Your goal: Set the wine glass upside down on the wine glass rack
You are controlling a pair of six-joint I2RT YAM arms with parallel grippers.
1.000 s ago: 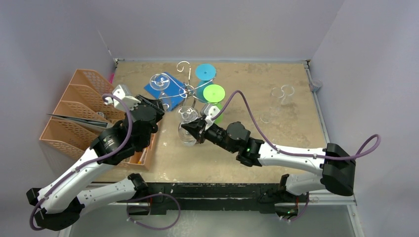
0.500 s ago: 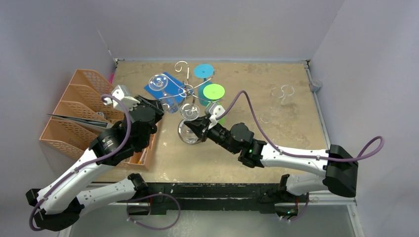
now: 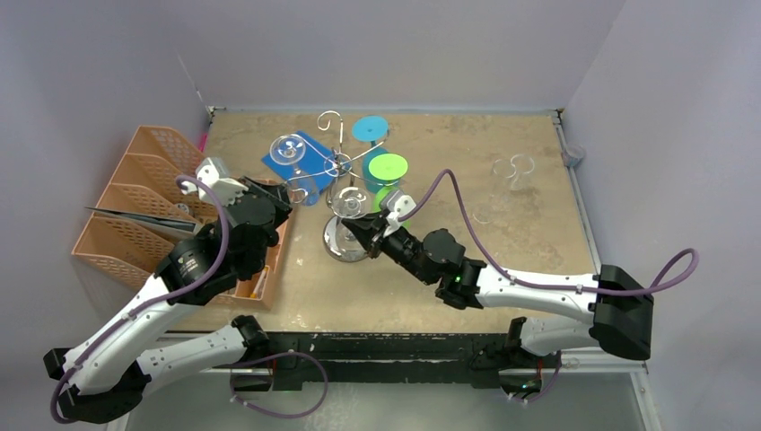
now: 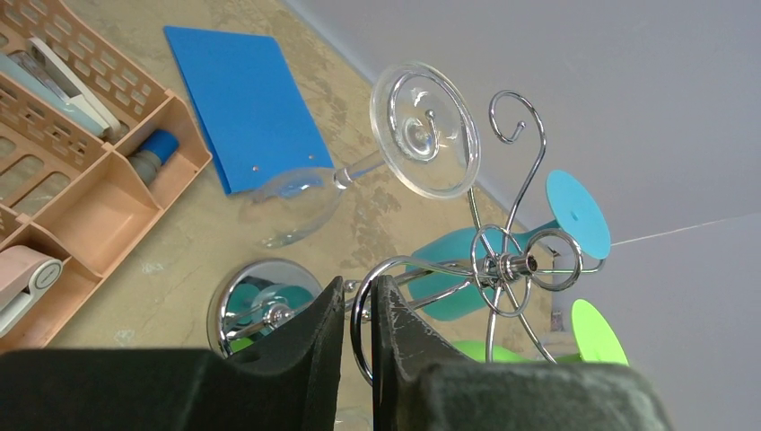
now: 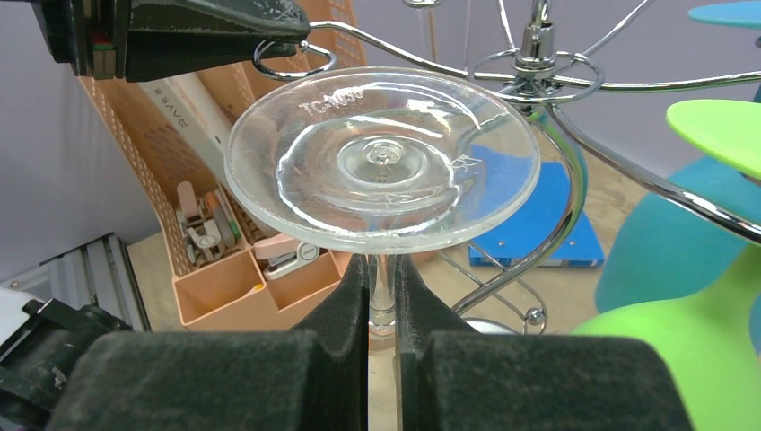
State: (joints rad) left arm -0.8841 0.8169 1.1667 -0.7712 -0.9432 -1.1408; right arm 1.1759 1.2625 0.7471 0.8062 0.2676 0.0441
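A clear wine glass (image 5: 381, 162) is held foot up, and my right gripper (image 5: 382, 269) is shut on its stem just under the foot. From above, that foot (image 3: 348, 206) sits below the curled arms of the chrome wine glass rack (image 3: 339, 164), over its round base (image 3: 334, 244). My left gripper (image 4: 357, 285) is shut on a scroll-ended arm of the rack (image 4: 507, 265). A second clear glass (image 4: 424, 130) hangs upside down from the rack's left side.
A teal glass (image 3: 371, 128) and a green one (image 3: 389, 167) hang on the rack's far and right sides. An orange desk organizer (image 3: 135, 206) stands at the left, a blue folder (image 3: 310, 148) lies behind the rack, and clear glasses (image 3: 511, 167) lie at the right.
My right gripper has held the wine glass nearly still, keeping its foot under the rack's arms. My left gripper has closed on the rack's scroll arm.
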